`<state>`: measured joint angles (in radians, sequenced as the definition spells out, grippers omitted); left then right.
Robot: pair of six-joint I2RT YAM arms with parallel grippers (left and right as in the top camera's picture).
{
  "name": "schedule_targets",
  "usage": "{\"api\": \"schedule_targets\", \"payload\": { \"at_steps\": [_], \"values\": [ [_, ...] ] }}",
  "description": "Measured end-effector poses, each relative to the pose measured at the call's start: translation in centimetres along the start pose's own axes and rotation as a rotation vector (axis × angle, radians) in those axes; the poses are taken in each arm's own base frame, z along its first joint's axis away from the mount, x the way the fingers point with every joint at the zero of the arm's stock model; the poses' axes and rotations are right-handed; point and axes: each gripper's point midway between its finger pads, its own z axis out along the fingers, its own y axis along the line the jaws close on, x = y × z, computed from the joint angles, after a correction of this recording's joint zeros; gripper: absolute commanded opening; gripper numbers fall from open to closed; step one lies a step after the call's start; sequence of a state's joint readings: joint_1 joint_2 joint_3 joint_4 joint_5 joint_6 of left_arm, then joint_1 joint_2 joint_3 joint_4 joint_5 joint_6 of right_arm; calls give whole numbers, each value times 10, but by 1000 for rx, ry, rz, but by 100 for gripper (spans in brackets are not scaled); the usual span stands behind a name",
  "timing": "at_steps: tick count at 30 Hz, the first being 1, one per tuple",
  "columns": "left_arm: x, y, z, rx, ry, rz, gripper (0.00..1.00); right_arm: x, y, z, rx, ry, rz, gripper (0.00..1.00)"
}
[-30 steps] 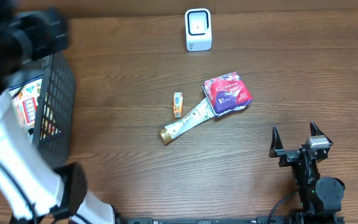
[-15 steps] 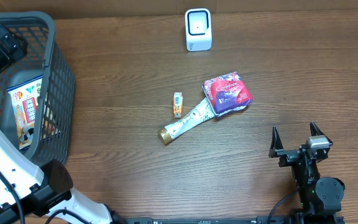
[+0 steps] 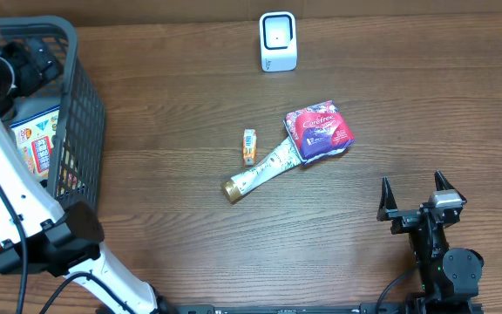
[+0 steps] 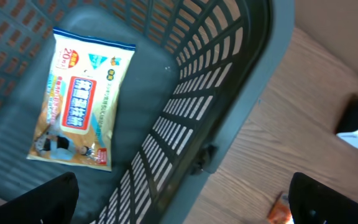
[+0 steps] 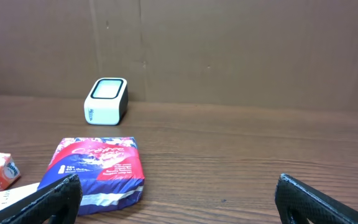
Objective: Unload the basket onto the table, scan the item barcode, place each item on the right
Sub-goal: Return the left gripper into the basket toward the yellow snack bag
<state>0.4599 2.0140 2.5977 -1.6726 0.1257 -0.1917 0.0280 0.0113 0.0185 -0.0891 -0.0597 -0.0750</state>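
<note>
Hovering with left tool (image 4: pixel 183 200) spread wide over grey basket (image 4: pixel 188 109) containing wipes pack (image 4: pixel 82 99); pointing right tool (image 5: pixel 188 199), spread too, toward purple pack (image 5: pixel 98 168) and scanner (image 5: pixel 106 101).

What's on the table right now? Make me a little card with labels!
scanner: white, at the far edge of the table
purple pack: mid-table, meeting the tube's wide end
tube: lying slantwise, gold cap at its near end
orange box: small, just left of the tube
basket: dark, on the left, with a packet inside
left gripper: open, empty, above the basket
right gripper: open, empty, near right side
</note>
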Motion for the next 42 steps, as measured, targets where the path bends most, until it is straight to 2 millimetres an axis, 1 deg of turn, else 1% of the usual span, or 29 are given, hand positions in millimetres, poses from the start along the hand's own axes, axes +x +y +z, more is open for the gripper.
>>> {"api": "schedule_targets", "payload": {
  "at_steps": [6,8,11,18,19,20,21,24,25,27,29,34,38,42],
  "values": [
    [4,1,1,-81,0,5,100,0,0,0,0,0,0,100],
    [1,8,1,-120,-12,-12,100,0,0,0,0,0,0,100],
    [-9,20,4,-178,-47,-41,100,0,0,0,0,0,0,100],
    [-25,62,8,-248,-91,-177,100,0,0,0,0,0,0,100],
    [-26,69,6,-255,-96,-205,99,0,0,0,0,0,0,100],
    [-27,77,5,-262,-99,-227,96,0,0,0,0,0,0,100],
    [-27,84,4,-272,-102,-246,94,0,0,0,0,0,0,100],
    [-24,103,4,-317,-92,-299,96,0,0,0,0,0,0,100],
    [-20,109,8,-339,-74,-319,97,0,0,0,1,0,0,100],
    [-10,117,22,-369,-24,-338,98,0,0,0,0,0,0,100],
    [2,123,43,-393,38,-351,100,0,0,0,0,0,0,100],
    [31,136,97,-433,159,-371,100,0,0,0,0,0,0,100],
    [41,138,128,-441,182,-359,100,0,0,0,0,0,0,100],
    [43,134,156,-415,173,-292,100,0,0,0,0,0,0,100]
  ]
}}
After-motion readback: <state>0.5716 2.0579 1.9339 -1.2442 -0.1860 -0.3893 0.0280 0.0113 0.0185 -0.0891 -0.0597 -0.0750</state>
